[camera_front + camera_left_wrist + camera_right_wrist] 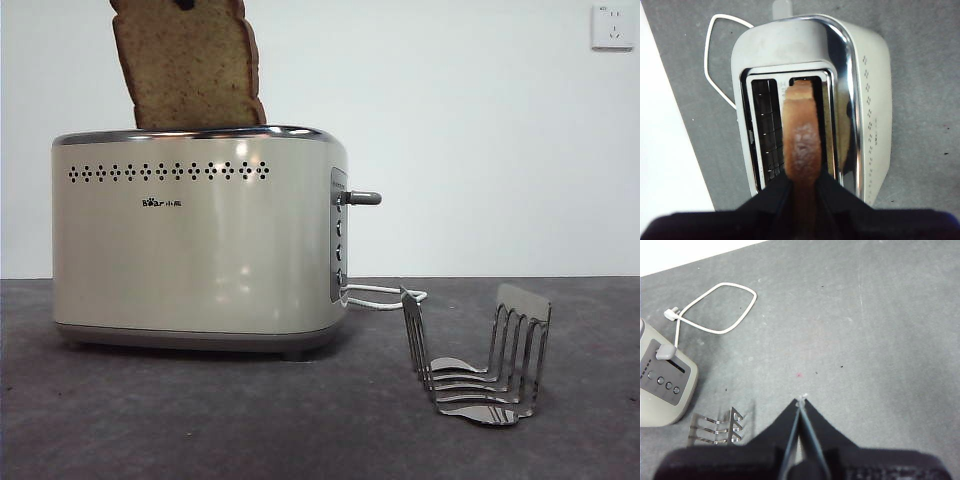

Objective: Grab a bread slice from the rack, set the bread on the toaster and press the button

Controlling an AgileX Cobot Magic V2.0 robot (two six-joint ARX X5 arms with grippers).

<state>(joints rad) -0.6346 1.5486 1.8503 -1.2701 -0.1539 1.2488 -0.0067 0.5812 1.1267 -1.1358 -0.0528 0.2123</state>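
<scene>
The left pincer (802,187) clamps the slice of bread (188,65), tilted, its lower edge inside the toaster (200,240) slot. The right pincer (801,405) hangs closed, empty, above the tabletop (865,340); the rack (475,365) stands at the toaster's 4 o'clock.

Dark grey speckled surface (200,420). White power cord (720,307) looped flat on it, plug end (671,314) lying loose. White wall socket (612,27) high on pale wall.

Low level front view, wrist views overhead, sharing toaster (200,235)
</scene>
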